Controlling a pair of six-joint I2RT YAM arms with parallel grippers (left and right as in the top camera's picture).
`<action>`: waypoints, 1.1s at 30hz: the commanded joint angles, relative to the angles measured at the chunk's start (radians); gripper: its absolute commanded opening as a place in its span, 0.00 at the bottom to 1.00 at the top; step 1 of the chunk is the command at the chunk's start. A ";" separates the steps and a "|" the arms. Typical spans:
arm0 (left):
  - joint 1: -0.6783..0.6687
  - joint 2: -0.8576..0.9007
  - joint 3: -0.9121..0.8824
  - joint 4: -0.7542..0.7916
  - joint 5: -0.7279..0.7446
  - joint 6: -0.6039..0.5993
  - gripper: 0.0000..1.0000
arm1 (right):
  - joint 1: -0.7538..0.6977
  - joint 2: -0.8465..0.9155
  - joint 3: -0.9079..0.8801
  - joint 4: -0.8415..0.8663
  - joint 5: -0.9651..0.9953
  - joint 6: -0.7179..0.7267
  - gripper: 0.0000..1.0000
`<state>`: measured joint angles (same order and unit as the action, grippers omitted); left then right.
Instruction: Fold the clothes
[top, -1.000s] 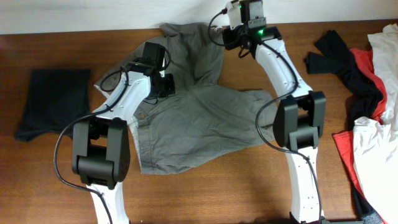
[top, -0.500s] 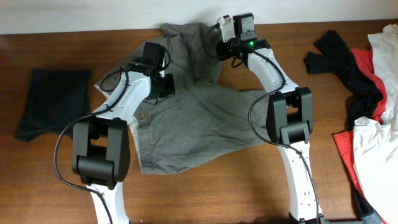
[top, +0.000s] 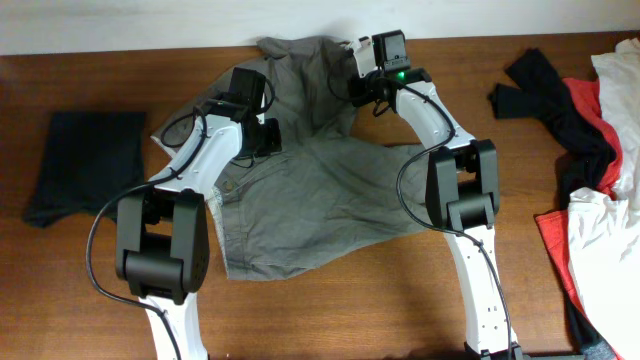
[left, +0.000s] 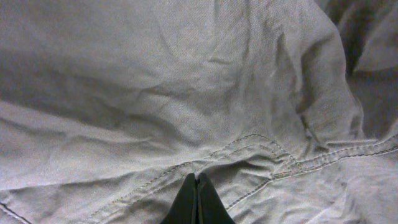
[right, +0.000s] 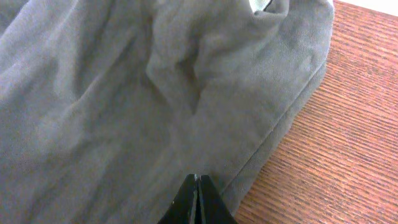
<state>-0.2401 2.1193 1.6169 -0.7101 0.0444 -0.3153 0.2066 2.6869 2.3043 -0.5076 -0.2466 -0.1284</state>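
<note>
While the trousers (top: 320, 200) are lying spread on the table (top: 330, 310), both grippers are shut, apparently on nothing.
The right gripper (right: 197, 180) is sitting at the far leg's edge, the left gripper (left: 196, 179) mid-seam.

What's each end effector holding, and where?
Nothing. Both sit shut against the grey-khaki fabric trousers: left end effector at a stitched seam, right end effector near its edge.

Grey-khaki trousers (top: 320, 200) (paler stitched seams (left: 249, 138)), a black garment (top: 85, 165), a red-white-black heap (top: 600, 150), brown wood-grained table (top: 330, 310)
</note>
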 joint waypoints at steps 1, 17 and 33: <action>-0.004 0.007 0.002 -0.002 -0.008 -0.009 0.01 | -0.004 0.039 -0.008 -0.071 0.119 0.009 0.04; -0.004 0.008 0.002 -0.001 -0.008 -0.009 0.01 | -0.235 -0.007 -0.008 -0.686 0.239 0.076 0.04; -0.055 0.009 0.002 0.123 -0.007 0.002 0.01 | -0.274 -0.281 -0.008 -0.891 0.048 0.081 0.04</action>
<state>-0.2852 2.1193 1.6169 -0.6144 0.0444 -0.3149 -0.0807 2.5530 2.2959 -1.4055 -0.1978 -0.0528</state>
